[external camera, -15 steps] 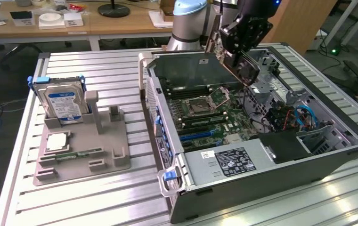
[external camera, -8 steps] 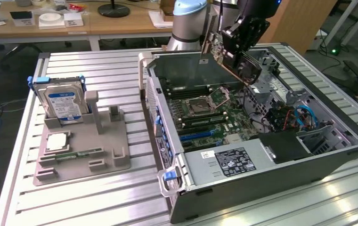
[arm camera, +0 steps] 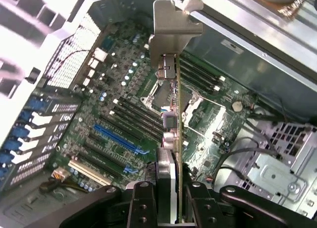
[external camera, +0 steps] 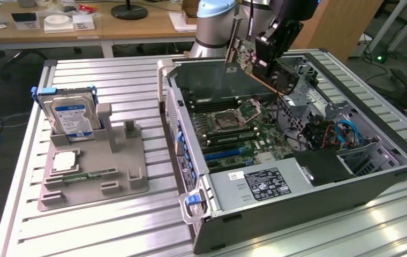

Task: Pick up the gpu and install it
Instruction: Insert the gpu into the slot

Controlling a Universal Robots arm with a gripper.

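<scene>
The pick-up is done and the work stands in the carry-and-align part of the install. The jaws are closed part-way on the gpu (arm camera: 173, 120), pinching the thin card around its middle. It stands on edge, running straight out from the jaws to the silvery bracket (arm camera: 171, 32) at its far end.

In the exterior view the gpu (external camera: 245, 56) hangs from the jaws over the open computer case (external camera: 375, 171), which lies on its side on the desk (external camera: 118, 225). The card is tilted and, as far as I can tell, touches nothing inside.

Straight below the jaws lies the motherboard (arm camera: 124, 96). Its long blue slot (arm camera: 116, 139) and the black slots next to it lie off to one side of the card's line, not under it. The hard drive (external camera: 71, 118) stands in a grey holder (external camera: 111, 166), well apart from the jaws and outside the case.

In my judgement, seating the card calls for three things:
- bringing its lower edge parallel to and directly over one expansion slot;
- turning the bracket end toward the case's rear wall;
- pressing down squarely.

A skewed descent could catch the board's parts or the loose cables (external camera: 343, 134) near the drive cage.
</scene>
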